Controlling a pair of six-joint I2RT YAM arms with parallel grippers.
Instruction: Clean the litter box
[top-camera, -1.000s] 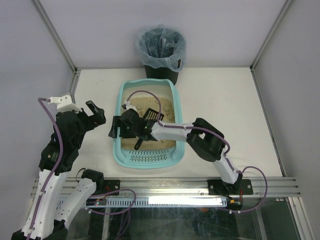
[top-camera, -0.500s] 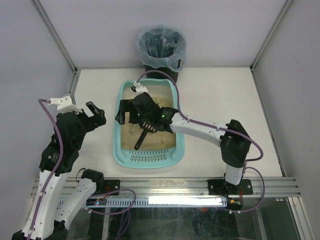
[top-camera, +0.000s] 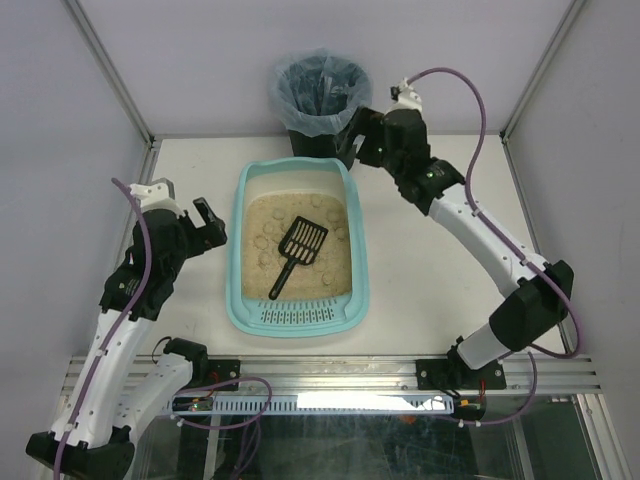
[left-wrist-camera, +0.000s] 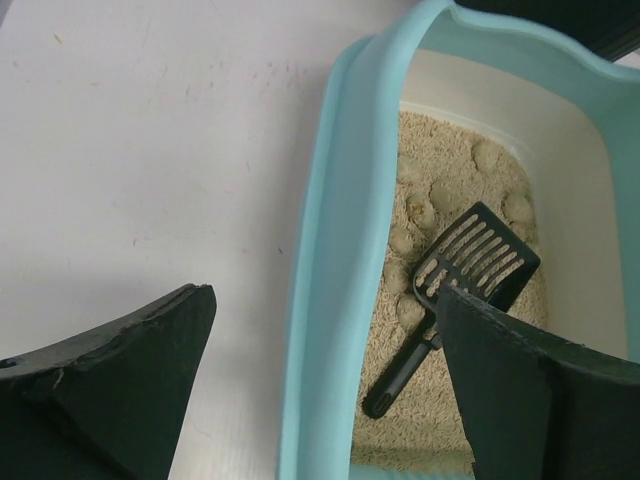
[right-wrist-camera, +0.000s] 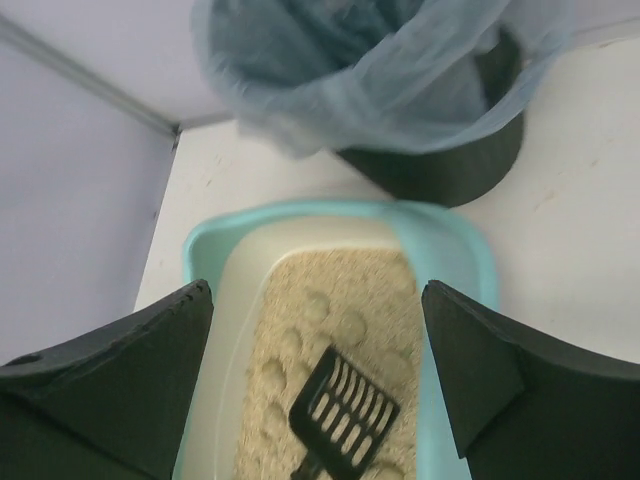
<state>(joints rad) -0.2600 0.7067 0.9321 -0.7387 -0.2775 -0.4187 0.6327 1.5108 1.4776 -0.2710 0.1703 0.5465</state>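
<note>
Teal litter box (top-camera: 300, 316) w/ sand, clumps, blk scoop (top-camera: 297, 257); lined bin (top-camera: 312, 142) beyond.

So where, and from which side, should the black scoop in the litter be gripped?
The small black slotted plastic scoop lies flat on the litter in the light teal plastic litter box. Grip its slim handle from straight above, jaws across its width: it points toward the near end, clear of the walls, and the head looks too broad.

Scoop (right-wrist-camera: 338, 410) handle cut off below, between right gripper (right-wrist-camera: 317, 295) fingers (right-wrist-camera: 120, 380); bin (right-wrist-camera: 440, 160) ahead blurred. Part of litter box (left-wrist-camera: 325, 230) hidden behind left gripper (left-wrist-camera: 325, 300) finger (left-wrist-camera: 530, 400).
</note>
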